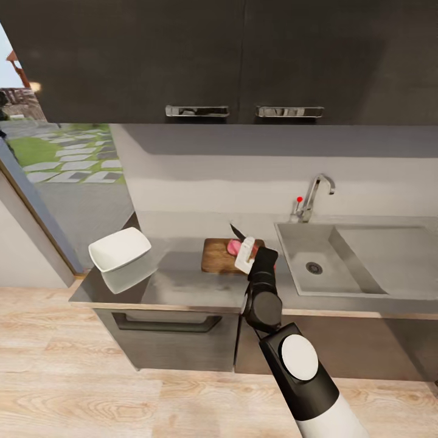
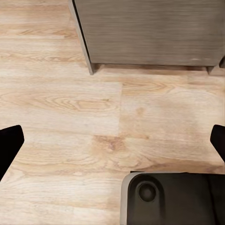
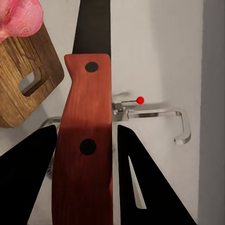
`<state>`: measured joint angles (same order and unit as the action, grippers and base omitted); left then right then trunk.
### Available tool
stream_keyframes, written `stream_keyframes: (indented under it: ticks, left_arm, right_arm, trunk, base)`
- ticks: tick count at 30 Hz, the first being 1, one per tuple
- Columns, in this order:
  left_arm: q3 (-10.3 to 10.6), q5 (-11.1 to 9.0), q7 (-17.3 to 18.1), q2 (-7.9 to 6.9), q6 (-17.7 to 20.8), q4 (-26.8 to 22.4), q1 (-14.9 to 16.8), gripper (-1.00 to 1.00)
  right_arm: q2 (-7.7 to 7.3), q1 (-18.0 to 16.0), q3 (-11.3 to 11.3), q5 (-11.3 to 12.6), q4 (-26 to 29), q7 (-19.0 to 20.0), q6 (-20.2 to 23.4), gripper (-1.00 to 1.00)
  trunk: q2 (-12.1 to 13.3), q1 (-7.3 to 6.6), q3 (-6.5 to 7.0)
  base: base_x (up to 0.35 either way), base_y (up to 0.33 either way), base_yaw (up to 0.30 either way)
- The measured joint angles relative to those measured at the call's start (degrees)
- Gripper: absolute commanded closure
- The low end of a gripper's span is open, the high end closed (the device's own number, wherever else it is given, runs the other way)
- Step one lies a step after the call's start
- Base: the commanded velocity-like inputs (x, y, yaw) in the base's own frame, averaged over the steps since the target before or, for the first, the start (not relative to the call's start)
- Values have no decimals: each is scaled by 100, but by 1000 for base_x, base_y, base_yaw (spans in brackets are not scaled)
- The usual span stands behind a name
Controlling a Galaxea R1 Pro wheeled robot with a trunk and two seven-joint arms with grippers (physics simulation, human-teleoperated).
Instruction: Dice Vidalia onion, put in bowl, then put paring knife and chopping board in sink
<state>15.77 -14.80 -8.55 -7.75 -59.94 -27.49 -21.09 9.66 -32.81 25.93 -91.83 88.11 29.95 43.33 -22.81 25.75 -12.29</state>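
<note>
Head view: our right tool gripped the paring knife above the chopping board, with the dark blade running up and away past the tool tips. One pink onion piece lay on the board, touching or just beside the tool; we could not tell whether it was cut yet. The board rested on the kitchen counter, between the bowl on the knife's far side and the sink on the other. Count: one knife, one board, one bowl, one sink, one tap. The right arm was the one at the board, so the dicing looked like its job.

Left wrist view: the left tool was released, its dark fingers spread wide with nothing between them. Beyond it lay wooden floor and a grey cabinet front.

Right wrist view: the right tool was clenched on the knife's reddish handle. The knife's long axis ran straight out along the fingers, blade ahead. The board's slot end and the pink onion sat beside the blade, not under it. The sink tap showed on the blade's other side.
</note>
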Motion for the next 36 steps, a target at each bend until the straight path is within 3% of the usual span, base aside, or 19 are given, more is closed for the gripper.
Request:
stream_keyframes:
  ticks: [9, 23, 36]
  left_arm:
    - [0, 0, 0, 1, 0, 2, 0, -100]
    - [0, 0, 0, 3, 0, 8, 0, -100]
    - [0, 0, 0, 2, 0, 37, 0, -100]
  right_arm:
    - [7, 0, 7, 0, 0, 15, 2, 100]
    - [9, 0, 15, 0, -11, 24, 2, 100]
    - [18, 0, 48, 8, -52, 41, 2, 100]
  trunk:
    - [0, -1, 0]
    - [0, -2, 0]
    - [0, 0, 0]
  base:
    - [47, -2, 0]
    - [225, 0, 0]
    - [13, 0, 0]
